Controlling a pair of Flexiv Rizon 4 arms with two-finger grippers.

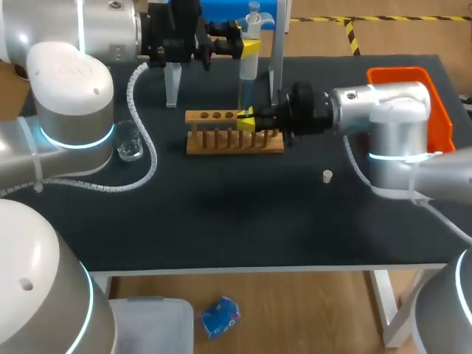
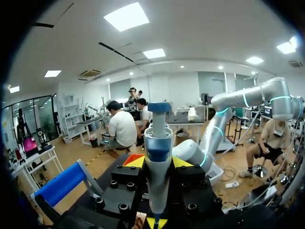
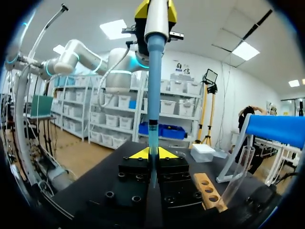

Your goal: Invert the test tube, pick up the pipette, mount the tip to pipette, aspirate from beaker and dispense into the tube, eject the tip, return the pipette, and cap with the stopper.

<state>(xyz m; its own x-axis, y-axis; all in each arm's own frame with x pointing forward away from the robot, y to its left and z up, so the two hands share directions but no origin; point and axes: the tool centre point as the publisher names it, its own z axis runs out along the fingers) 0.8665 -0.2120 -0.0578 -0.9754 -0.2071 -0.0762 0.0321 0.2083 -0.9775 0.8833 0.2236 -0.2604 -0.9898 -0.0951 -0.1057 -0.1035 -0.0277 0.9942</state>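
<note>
Pipette (image 1: pixel 248 70) hangs upright, clamped in the left gripper (image 1: pixel 249 48), its blue tip (image 3: pixel 153 86) pointing straight down into the pipette tip (image 3: pixel 152 136) that the right gripper (image 1: pixel 247 118) pinches above the wooden rack (image 1: pixel 221 140).

Open desk (image 1: pixel 236 221) lies before the rack (image 1: pixel 214 144). Above the rack, the pipette (image 1: pixel 249 66) and the right pincer (image 1: pixel 247 118) gripping a pipette tip block passage; beaker (image 1: pixel 130 141) left, stopper (image 1: pixel 327 175) right.
</note>
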